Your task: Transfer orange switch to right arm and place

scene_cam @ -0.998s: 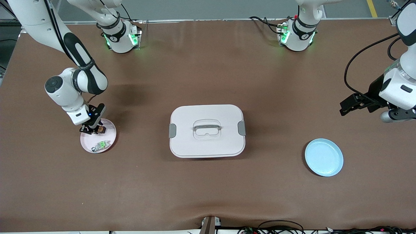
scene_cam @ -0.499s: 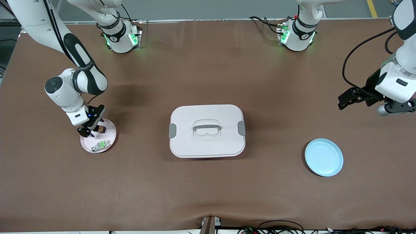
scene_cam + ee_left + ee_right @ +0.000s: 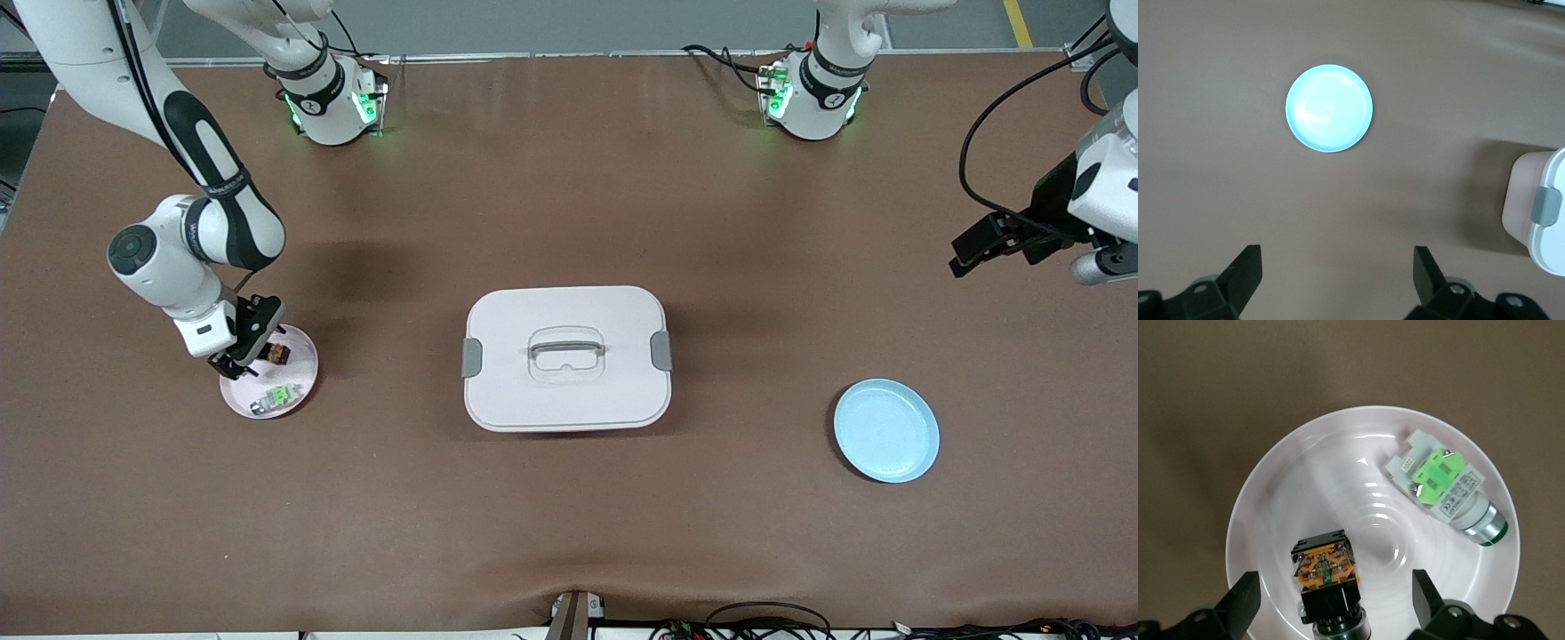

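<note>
The orange switch (image 3: 278, 354) lies on the pink plate (image 3: 300, 372) near the right arm's end of the table, its black body and orange band clear in the right wrist view (image 3: 1327, 577). My right gripper (image 3: 236, 364) hangs open just above the plate, and in its wrist view (image 3: 1335, 587) the fingers stand wide to either side of the switch without touching it. My left gripper (image 3: 962, 256) is open and empty, up in the air over bare table at the left arm's end, also seen in its wrist view (image 3: 1338, 261).
A green-and-white part (image 3: 276, 397) lies on the same pink plate (image 3: 1305, 487), beside the switch (image 3: 1446, 488). A white lidded box (image 3: 566, 356) sits mid-table. An empty blue plate (image 3: 886, 430) lies toward the left arm's end (image 3: 1329, 108).
My right gripper has drawn back a little from the switch, which stays on the pink plate. My left gripper has swung toward the robots' bases and the table's end.
</note>
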